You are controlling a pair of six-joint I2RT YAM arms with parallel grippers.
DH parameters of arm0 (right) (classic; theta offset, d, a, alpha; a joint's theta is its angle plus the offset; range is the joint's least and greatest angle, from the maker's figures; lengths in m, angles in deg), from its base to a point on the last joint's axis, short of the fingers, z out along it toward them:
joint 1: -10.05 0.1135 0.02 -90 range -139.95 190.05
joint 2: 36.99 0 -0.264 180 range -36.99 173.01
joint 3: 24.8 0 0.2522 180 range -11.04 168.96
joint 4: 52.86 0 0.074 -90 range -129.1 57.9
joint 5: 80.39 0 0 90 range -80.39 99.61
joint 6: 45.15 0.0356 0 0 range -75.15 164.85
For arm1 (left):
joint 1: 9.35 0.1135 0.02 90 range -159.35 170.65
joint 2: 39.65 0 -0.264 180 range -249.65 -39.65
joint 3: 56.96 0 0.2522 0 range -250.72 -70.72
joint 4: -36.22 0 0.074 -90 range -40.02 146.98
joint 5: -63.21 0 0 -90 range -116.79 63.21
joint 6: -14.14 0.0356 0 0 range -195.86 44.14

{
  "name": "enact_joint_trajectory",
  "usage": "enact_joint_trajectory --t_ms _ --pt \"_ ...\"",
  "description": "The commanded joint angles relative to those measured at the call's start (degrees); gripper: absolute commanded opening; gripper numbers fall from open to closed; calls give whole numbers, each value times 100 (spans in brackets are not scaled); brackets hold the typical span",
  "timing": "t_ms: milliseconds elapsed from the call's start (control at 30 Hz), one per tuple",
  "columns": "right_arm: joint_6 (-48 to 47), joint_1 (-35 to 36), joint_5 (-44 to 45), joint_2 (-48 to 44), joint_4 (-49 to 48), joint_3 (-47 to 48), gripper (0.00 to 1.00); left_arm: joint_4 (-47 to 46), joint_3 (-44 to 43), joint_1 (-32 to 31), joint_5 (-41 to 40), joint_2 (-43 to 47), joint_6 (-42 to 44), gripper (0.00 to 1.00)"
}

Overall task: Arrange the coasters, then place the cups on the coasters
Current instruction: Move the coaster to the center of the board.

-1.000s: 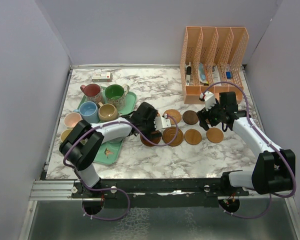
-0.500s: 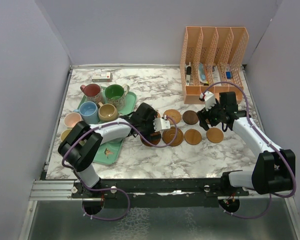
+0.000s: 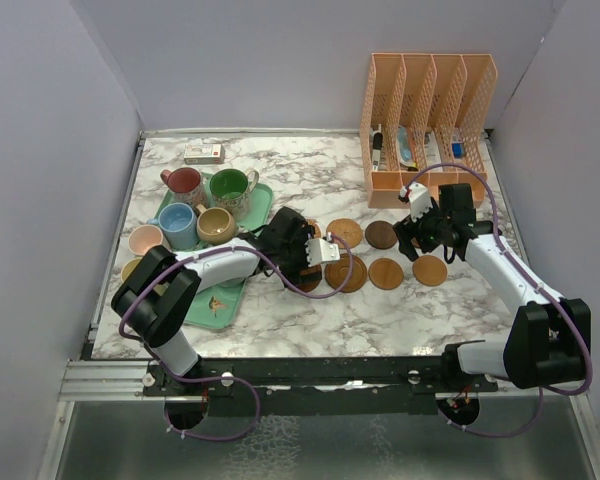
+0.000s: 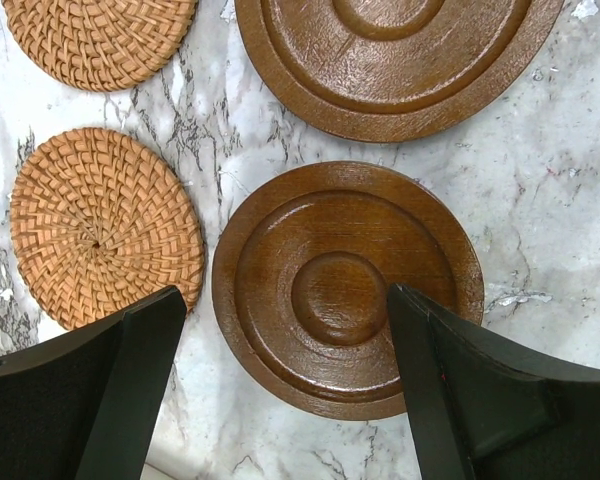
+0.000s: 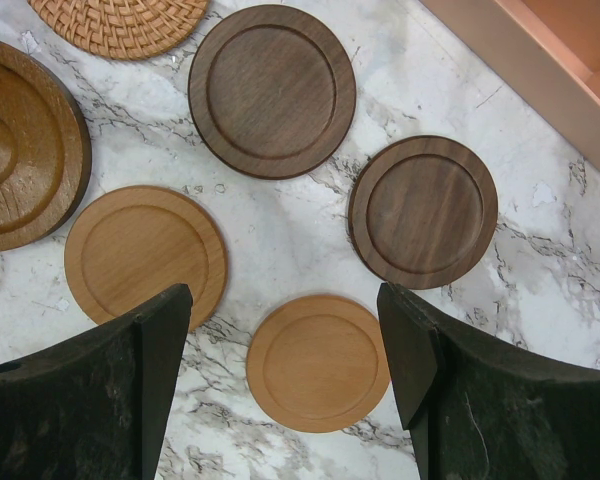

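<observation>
In the top view the table [image 3: 380,320] is lit brightly and evenly by soft light from above; only faint, diffuse shadows are cast under the arms, and no harsh glare is seen on the marble. The strip below the table's near edge is left dimmer. In both wrist views the marble and the coasters are rendered sharply, with thin soft shadows at the rims. A pale sheen is caught on the ringed coaster [image 4: 346,290]. The left hand [image 4: 282,292] and the right hand [image 5: 283,290] are shown nearly black at the bottom edge, with little surface detail.
</observation>
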Motion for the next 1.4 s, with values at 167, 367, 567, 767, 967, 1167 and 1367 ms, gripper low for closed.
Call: enact_joint_trajectory --t_ms 167,367,567,767,967,1167,1367 --pt "-67 -22 50 32 -34 -54 77 90 48 8 86 181 48 86" --pt "-68 -24 33 34 -32 -58 77 139 165 1 167 179 192 86" --pt "-74 -31 39 49 -27 -51 77 217 203 0 290 191 239 86" --pt "-84 -24 46 30 -23 -60 77 353 225 -6 461 157 341 86" --pt "-85 -33 50 44 -24 -64 77 477 272 -61 466 83 446 86" --pt "-90 -26 59 52 -17 -59 77 553 249 -64 509 54 462 86" --pt "-86 -22 59 54 -15 -68 77 687 244 -77 668 68 559 86"
